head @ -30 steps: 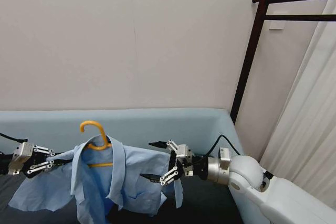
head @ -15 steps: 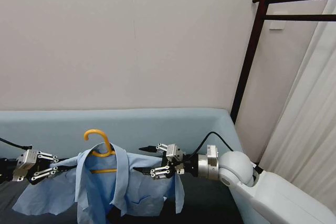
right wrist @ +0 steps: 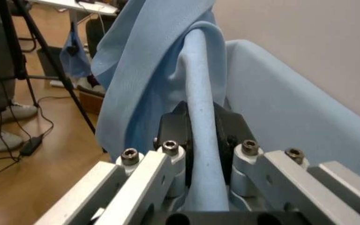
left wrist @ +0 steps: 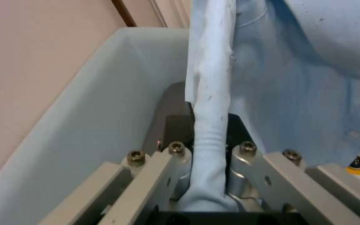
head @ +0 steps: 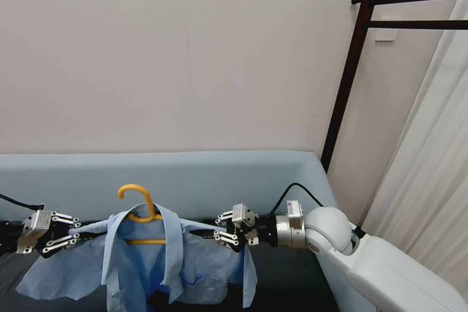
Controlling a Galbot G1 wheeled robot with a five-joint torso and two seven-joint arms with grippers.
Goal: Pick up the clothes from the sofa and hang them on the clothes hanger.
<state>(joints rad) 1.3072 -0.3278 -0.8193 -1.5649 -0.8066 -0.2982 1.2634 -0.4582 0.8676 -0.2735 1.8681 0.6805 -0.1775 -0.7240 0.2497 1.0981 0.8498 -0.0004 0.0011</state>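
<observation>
shirt (head: 139,268): light blue, draped on the hanger in the lower left of the head view, pulled out sideways between the two grippers above the sofa's dark seat.
hanger (head: 137,196): orange, hook upward and free, rising above the collar in front of the sofa's backrest.
left gripper (head: 76,231): lower left edge of the frame, jaws clamped on a bunched fold at one end of the shirt (its wrist view shows the rolled cloth running straight between the fingers (left wrist: 167,164)).
right gripper (head: 221,228): lower centre, jaws narrow and pinching the shirt's other end; a flap of cloth hangs below it.
sofa (head: 234,173): pale blue, across the lower frame.
clothes rack (head: 349,78): dark wood, upper right, well apart from the shirt, beside a white curtain (head: 431,166).
</observation>
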